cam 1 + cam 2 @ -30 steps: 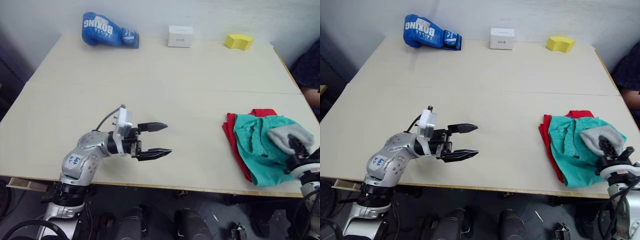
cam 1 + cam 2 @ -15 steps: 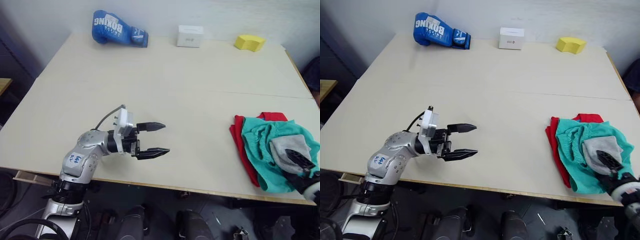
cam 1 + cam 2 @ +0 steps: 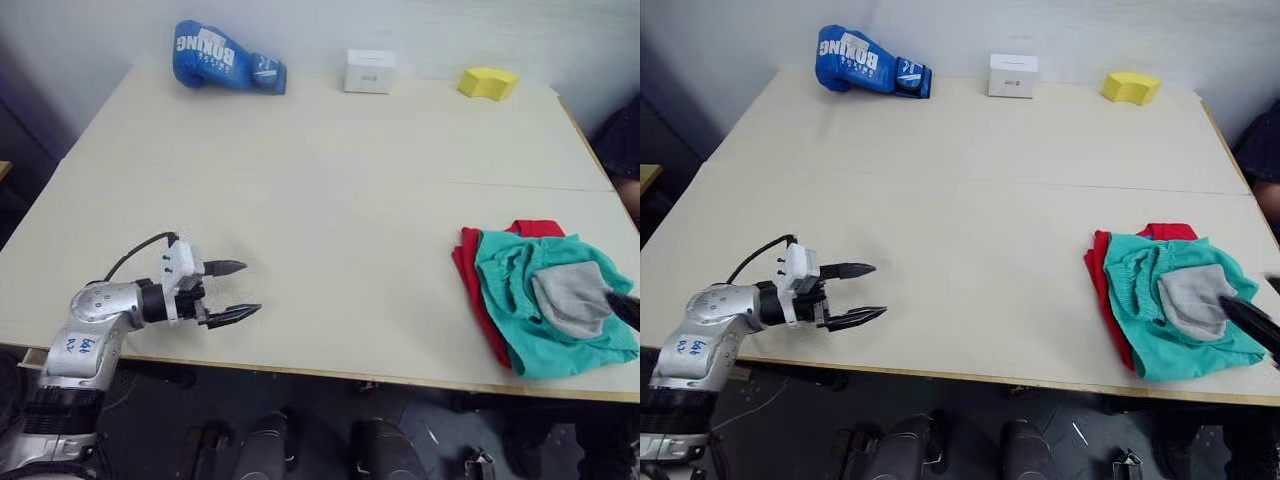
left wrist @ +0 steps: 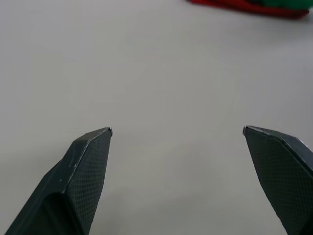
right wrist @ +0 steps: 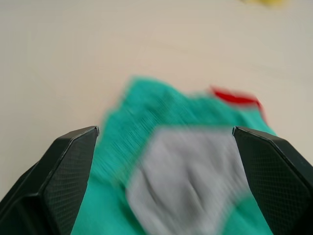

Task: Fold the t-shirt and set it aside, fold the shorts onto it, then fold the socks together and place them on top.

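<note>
Light grey soft socks (image 3: pixel 1192 297) lie bunched atop crumpled teal-green cloth shorts (image 3: pixel 1150 320), over the folded red t-shirt (image 3: pixel 1102 292). Right gripper (image 5: pixel 166 134) and left gripper (image 3: pixel 862 291) both gape, empty.

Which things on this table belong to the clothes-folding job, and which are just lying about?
Belonging to the job:
- t-shirt, at the bottom of the pile
- shorts, on the t-shirt
- socks, on top of the shorts

Just lying about:
- blue boxing glove
- white box
- yellow sponge
</note>
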